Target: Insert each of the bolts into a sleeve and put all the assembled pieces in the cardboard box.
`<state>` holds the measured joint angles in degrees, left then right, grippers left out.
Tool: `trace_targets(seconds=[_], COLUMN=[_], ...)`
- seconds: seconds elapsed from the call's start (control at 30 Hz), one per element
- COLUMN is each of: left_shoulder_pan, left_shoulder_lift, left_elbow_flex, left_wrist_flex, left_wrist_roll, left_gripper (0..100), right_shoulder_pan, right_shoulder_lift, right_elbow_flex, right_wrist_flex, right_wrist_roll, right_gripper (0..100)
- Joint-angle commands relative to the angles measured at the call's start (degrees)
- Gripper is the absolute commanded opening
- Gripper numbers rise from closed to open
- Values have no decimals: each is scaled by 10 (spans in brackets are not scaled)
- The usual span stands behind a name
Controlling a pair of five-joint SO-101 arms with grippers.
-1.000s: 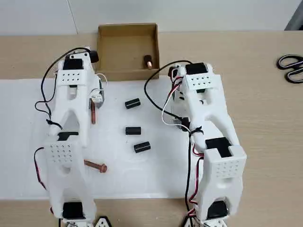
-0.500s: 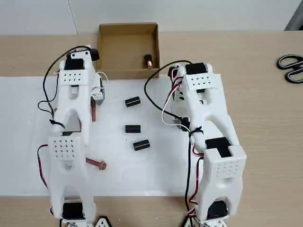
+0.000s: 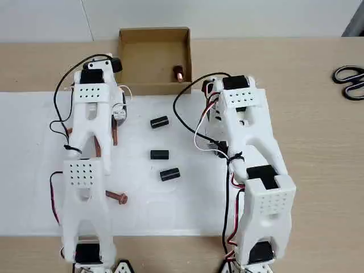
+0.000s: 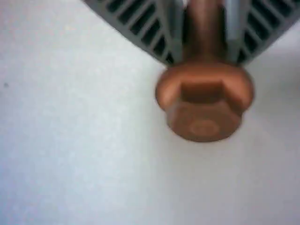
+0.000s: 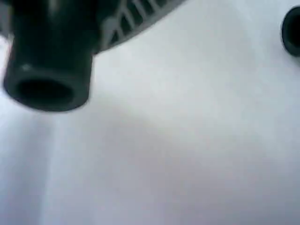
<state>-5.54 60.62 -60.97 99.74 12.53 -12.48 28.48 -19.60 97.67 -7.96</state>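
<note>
My left gripper [image 4: 201, 28] is shut on a copper bolt [image 4: 205, 101], whose hex head points at the white sheet. From above, this bolt [image 3: 115, 132] hangs beside the left arm, left of the sleeves. My right gripper [image 5: 56, 28] is shut on a black sleeve [image 5: 47, 70], open end facing the sheet. Three loose black sleeves [image 3: 160, 121] [image 3: 160, 154] [image 3: 170, 174] lie mid-sheet between the arms. A second bolt [image 3: 116, 197] lies near the left arm's base. The cardboard box [image 3: 132, 57] at the back holds one copper-tipped piece [image 3: 178, 73].
Scissors [image 3: 350, 81] lie on the bare wood at the far right. The white sheet [image 3: 23, 170] covers the middle and left of the table. Cables hang from both arms. Another sleeve [image 5: 293, 30] sits at the edge of the right wrist view.
The left arm has shifted slightly to the right and toward the box with the bolt in its gripper. The right arm and the loose sleeves have stayed put.
</note>
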Motion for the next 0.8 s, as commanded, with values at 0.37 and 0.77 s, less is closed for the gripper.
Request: trace_targets(seconds=[0.37,0.77], left_shoulder_pan=[26,29], left_shoulder_lift=[-280,-616], left_elbow_flex=[110,378], left_wrist_flex=[8,7], left_wrist_roll=[1,75], left_gripper=[6,6], right_shoulder_pan=[4,-22], right_shoulder_lift=[-44,-229], right_elbow_flex=[-3,-2], right_wrist_flex=[13,15], right_wrist_roll=[5,4], right_gripper=[2,2])
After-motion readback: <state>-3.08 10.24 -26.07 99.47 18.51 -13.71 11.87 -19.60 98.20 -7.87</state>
